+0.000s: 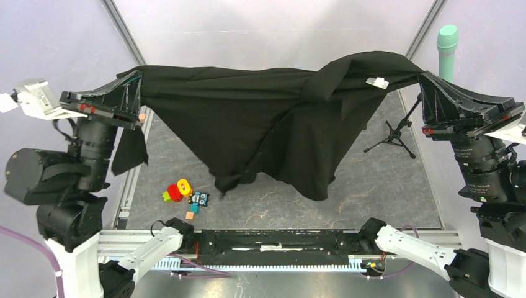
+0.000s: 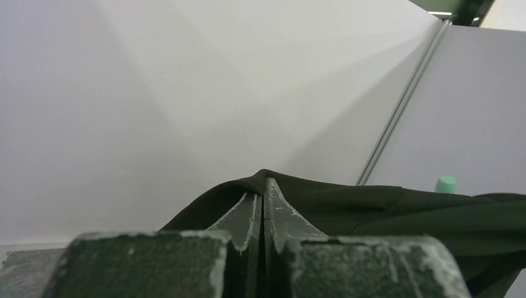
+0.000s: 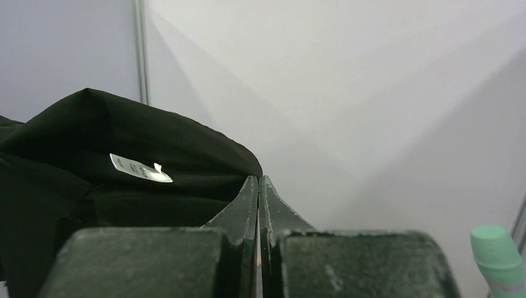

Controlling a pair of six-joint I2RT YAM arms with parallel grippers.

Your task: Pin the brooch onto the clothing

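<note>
Grey marbled tabletop (image 1: 384,186) and white walls (image 1: 279,31), and above it the left gripper (image 2: 262,189) is pinched tight onto the left end of the black shirt (image 1: 260,124), which sags across to the right gripper (image 3: 257,186) clamping it near its white label (image 1: 376,82), no brooch I can spot, so pinning looks unstarted imo.

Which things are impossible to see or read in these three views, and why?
1. Brooch: in no view; the hanging shirt may hide it.
2. Shirt buttons: top view, lost in dark folds.
3. Label text: right wrist view, too small.
4. Toys: top view, too small to identify.
5. Table: right wrist view, which looks past the right gripper at walls.
</note>
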